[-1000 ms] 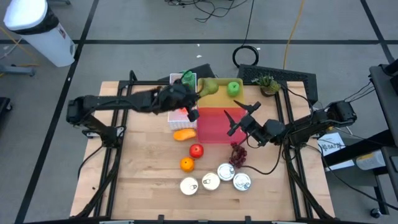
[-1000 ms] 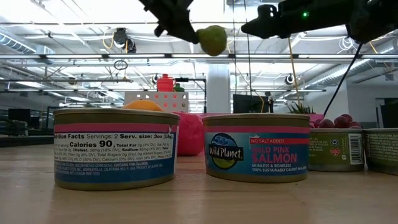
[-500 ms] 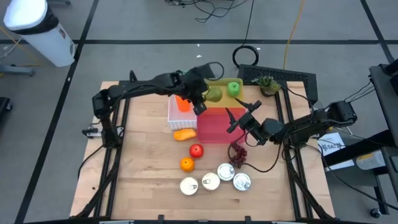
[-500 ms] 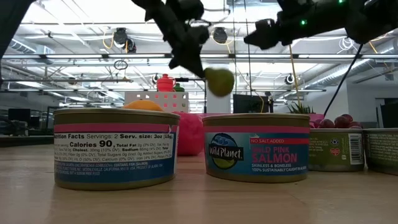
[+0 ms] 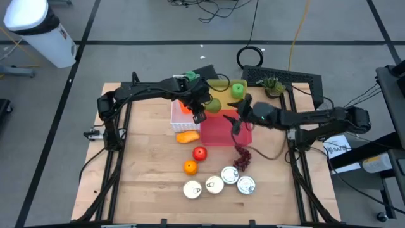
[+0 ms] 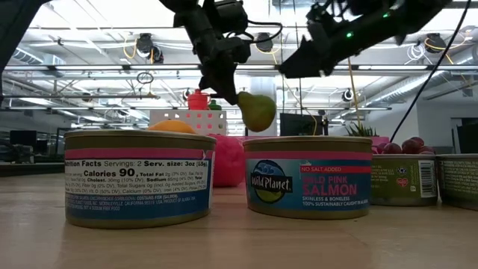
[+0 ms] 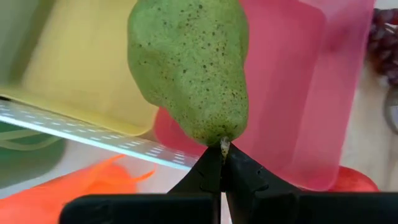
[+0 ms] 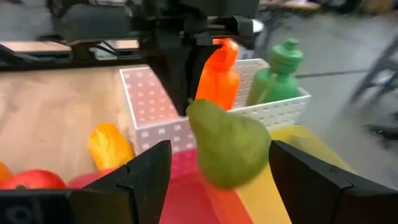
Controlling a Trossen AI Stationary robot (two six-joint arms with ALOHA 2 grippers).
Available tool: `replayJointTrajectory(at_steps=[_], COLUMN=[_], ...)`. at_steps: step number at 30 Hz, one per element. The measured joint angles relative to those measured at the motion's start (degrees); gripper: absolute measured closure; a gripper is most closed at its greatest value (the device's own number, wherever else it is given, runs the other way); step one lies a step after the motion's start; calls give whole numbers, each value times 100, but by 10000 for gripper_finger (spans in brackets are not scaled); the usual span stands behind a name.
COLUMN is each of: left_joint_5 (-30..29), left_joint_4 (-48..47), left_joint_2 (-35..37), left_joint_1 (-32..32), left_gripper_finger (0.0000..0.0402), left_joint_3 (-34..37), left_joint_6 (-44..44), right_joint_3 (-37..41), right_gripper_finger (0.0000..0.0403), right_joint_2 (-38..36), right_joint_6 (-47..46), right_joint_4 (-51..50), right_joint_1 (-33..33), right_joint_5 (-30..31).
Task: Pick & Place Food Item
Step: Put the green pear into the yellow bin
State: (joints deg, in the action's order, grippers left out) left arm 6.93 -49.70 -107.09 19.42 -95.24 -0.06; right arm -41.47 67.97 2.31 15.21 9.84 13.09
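Even, bright overhead light in the high view, soft shadows under the arms on the wooden table (image 5: 145, 158). Low view is backlit: ceiling strip lights (image 6: 89, 45) glare white, arms read as silhouettes, nearest can (image 6: 140, 179) sharp. Left wrist view: pear (image 7: 189, 68) just past the left gripper (image 7: 222, 163) is crisp, bins beyond soft. Right wrist view motion-blurred beyond the right gripper's fingers (image 8: 146, 177), which stay sharp.

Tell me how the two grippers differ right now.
The left gripper is shut, pinching the pear by its stem; the right gripper is open and holds nothing. The left gripper carries its load hanging in the air above the yellow bin and pink bin; the right gripper points at that pear from the side, fingers spread. Both hover over the bins, off the table.
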Motion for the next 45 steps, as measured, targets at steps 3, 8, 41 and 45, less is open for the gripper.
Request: replayJointTrajectory(at_steps=[3, 8, 41, 45], left_joint_5=[62, 68, 58, 53], left_joint_4=[1, 7, 205, 451], left_joint_2=[0, 0, 813, 1217], left_joint_1=[-22, -106, -333, -432], left_gripper_finger=[391, 396, 354, 354], left_joint_3=[0, 0, 2, 44], left_joint_6=[1, 117, 413, 510], right_joint_3=[-207, -733, -1625, -1279], right_gripper_finger=[148, 125, 251, 251], right_joint_2=[207, 632, 2052, 1927], right_joint_6=[413, 1252, 1803, 1607], right_joint_4=[-11, -214, -1213, -734], right_joint_1=[282, 328, 724, 1070], right_joint_5=[-464, -747, -873, -927])
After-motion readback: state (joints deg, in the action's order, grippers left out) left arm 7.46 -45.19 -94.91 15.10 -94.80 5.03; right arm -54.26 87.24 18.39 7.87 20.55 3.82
